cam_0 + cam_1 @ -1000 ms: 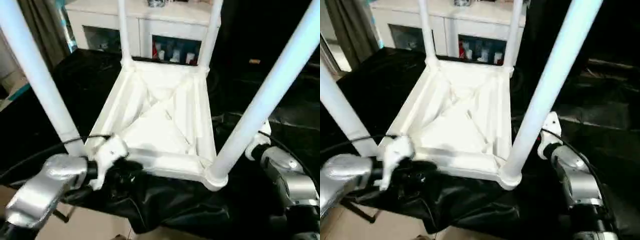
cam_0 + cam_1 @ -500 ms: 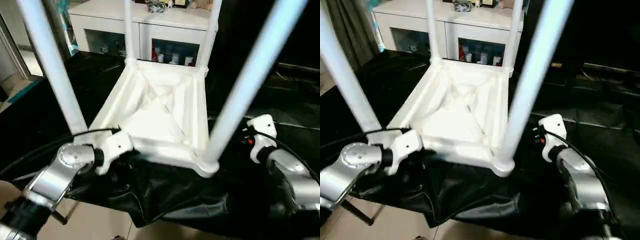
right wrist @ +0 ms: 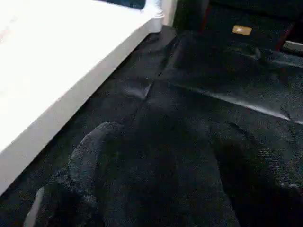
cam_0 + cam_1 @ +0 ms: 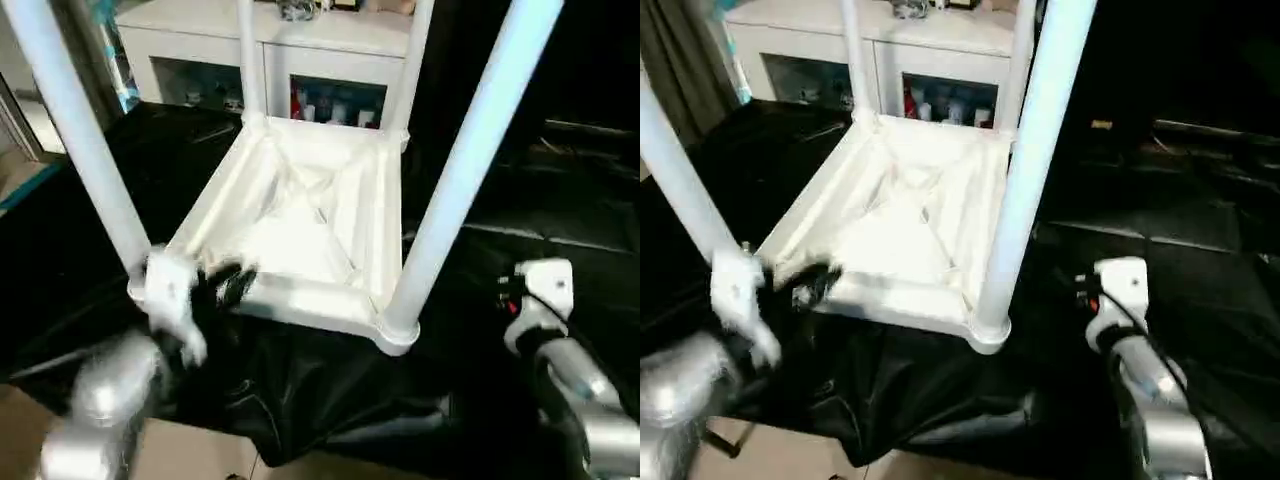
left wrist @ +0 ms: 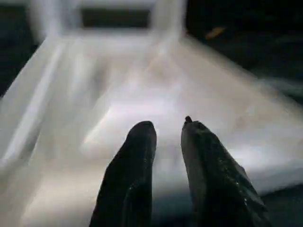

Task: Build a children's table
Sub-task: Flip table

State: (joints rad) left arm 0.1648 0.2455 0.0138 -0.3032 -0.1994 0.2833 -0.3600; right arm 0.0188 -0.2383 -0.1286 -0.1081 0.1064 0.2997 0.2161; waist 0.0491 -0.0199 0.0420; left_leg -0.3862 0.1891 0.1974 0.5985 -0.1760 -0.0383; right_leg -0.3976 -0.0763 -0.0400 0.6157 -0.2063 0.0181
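At near rim of upturned table, left gripper (image 5: 165, 130) hovers, fingers a narrow gap apart, clamped on nothing.

Right gripper (image 3: 142, 189) hangs over black cloth (image 4: 330, 400) just beside the table's side, fingers spread, empty. Children's table (image 4: 300, 230) lies top-down on the cloth, four legs (image 4: 455, 170) standing up, white cabinet (image 4: 330, 40) behind. Looks light, stiff, smooth plastic, likely slippery; best hold judged low on a leg near its socket, or the ribbed rim.
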